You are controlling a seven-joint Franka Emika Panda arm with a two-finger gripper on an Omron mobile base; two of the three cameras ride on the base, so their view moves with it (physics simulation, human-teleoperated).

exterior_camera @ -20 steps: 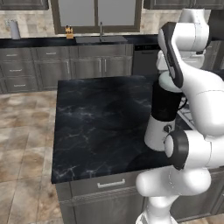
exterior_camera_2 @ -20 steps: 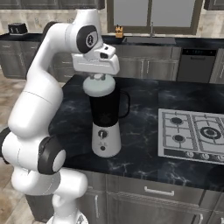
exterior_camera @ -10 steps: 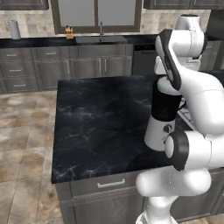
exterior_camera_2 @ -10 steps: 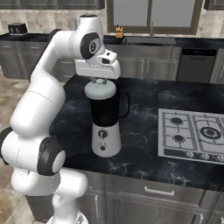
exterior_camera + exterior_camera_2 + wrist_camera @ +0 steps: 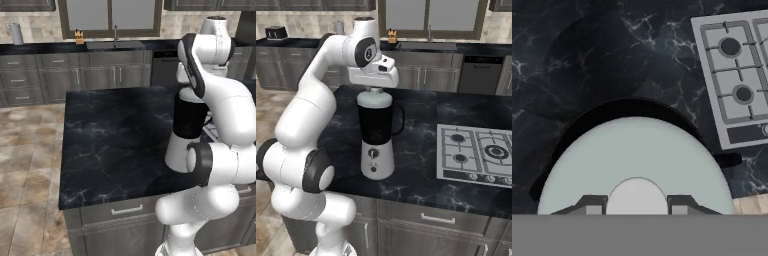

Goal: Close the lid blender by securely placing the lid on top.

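Note:
The blender stands on the black island counter, a white base with a dial under a dark jar with a side handle. The pale lid rests on top of the jar. My gripper points straight down onto it. In the hand view the lid spreads below my gripper, whose fingertips press both sides of the centre knob, shut on it. The jar's dark rim shows around the lid. From the left, the blender is partly hidden behind my arm.
A grey gas hob lies in the counter right of the blender, also the hob in the hand view. The island counter stretches left. Back cabinets carry a sink and a toaster.
The hand with the lid has drifted slightly right and down over the jar. The blender has stayed in place.

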